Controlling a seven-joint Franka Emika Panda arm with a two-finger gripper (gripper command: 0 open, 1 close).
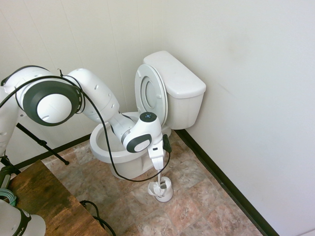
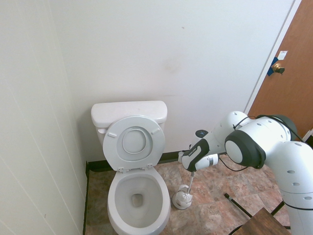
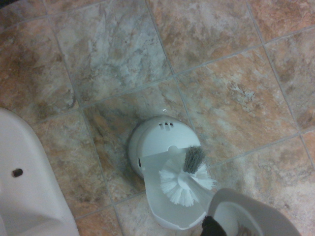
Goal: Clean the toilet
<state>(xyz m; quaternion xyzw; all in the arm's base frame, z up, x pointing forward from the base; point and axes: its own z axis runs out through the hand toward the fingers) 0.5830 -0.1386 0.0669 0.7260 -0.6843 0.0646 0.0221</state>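
A wooden surface [image 1: 47, 196] shows at the lower left of the first exterior view; the floor [image 1: 206, 206] has mottled brown, grey and pinkish tiles; a white holder [image 1: 166, 192] stands upright on it; a dark baseboard [image 1: 224, 179] runs along the foot of the plain pale wall [image 1: 261, 98], which meets a grooved wall [image 1: 98, 29] at a corner; a brown door [image 2: 293, 78] has a brass knob [image 2: 278, 69], blue tape [image 2: 270, 67] beside it and a white label [image 2: 282, 55] above.

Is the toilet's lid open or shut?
Open: the lid stands raised in front of the tank, leaving the bowl uncovered below.
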